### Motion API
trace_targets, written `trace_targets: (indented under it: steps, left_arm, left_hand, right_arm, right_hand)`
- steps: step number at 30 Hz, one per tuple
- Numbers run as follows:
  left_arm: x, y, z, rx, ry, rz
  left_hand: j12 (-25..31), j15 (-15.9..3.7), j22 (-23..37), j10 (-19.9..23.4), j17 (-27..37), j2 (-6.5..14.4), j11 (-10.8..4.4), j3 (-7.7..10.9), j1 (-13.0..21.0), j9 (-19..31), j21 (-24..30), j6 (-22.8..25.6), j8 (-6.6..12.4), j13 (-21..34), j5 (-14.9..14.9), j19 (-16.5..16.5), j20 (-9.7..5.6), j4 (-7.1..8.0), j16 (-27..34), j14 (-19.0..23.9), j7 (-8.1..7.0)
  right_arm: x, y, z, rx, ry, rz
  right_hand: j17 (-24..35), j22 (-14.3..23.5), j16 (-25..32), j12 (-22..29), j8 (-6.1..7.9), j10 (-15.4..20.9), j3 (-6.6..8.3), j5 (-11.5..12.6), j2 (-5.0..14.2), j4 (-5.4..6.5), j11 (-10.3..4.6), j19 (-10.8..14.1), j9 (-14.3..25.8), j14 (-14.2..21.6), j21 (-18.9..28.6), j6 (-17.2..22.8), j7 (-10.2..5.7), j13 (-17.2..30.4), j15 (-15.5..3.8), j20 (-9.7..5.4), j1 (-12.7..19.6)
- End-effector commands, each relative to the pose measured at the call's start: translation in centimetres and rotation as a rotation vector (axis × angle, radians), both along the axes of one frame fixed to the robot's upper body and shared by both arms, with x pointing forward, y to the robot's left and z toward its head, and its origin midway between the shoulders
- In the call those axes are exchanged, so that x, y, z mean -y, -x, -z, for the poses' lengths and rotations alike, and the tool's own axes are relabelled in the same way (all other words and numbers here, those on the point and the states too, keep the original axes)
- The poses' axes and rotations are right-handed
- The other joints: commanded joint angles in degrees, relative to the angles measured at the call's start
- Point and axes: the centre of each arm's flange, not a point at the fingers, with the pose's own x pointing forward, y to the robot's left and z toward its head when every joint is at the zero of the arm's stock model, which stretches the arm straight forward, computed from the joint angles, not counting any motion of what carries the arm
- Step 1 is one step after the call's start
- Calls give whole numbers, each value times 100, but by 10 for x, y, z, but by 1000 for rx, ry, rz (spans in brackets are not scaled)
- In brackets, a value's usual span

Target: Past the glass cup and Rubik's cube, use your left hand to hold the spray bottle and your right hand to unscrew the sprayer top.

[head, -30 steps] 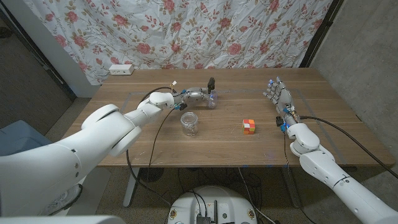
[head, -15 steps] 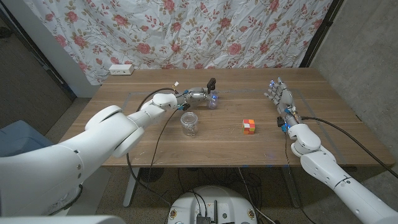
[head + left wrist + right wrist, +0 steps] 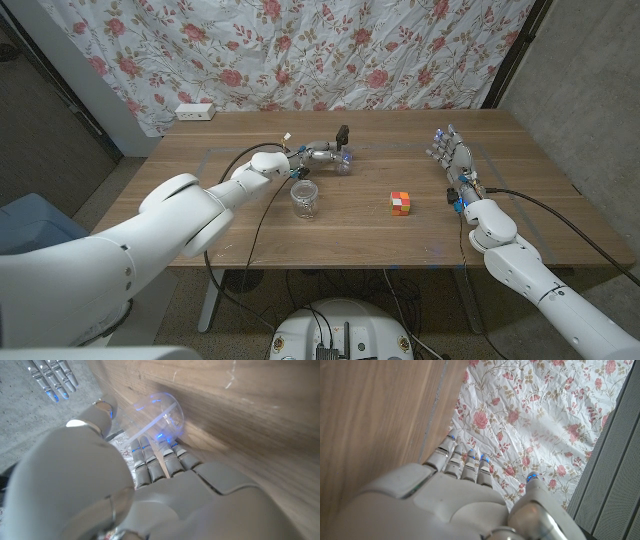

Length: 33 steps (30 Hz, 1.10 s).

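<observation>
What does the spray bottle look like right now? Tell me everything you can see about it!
The spray bottle is small, with a see-through body and a black sprayer top sticking up. It stands on the wooden table, past the glass cup. The left hand is up against its side with its fingers at the body; a firm grip can't be confirmed. The top looks to be on. The right hand is far off, touching nothing.

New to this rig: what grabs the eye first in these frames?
The flowered curtain behind the table, then the bright Rubik's cube at mid-table. The left hand reaches the spray bottle beyond the glass cup; the right hand stands open near the table's right edge.
</observation>
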Motion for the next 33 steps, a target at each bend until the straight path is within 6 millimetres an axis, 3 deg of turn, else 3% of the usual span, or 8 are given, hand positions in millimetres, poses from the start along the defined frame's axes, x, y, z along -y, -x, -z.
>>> trace_targets:
  steps: [1,8,33]
  left_arm:
    - [-4,4,-1,38,21,16]
    - [-15,12,-1,85,51,60]
    - [-46,42,-6,235,66,201]
  left_hand:
    - [91,-963,15,165,66,149,-20,-101,69,66,51,82,114,87,42,117,-660,22,92,133,-46]
    - [175,-1007,22,310,138,237,-23,-252,116,141,66,205,274,204,42,265,-618,24,197,280,-64]
    - [220,-958,33,315,247,405,11,-519,137,259,39,96,419,406,44,345,-581,56,299,306,-34]
  right_arm:
    - [1,0,-2,6,1,-1]
    - [1,0,-3,8,2,-5]
    - [-4,10,-15,13,71,-6]
  right_hand:
    - [-5,6,37,32,32,50,21,16,14,-11,-12,65,24,62,-11,0,7,18,-5,7,-23]
    - [-14,6,38,32,31,50,25,15,15,-15,-13,73,23,59,-24,-2,5,16,-10,12,-28]
    - [-44,8,49,34,36,51,38,13,19,-38,-16,89,23,49,-78,5,4,7,-11,13,-40]
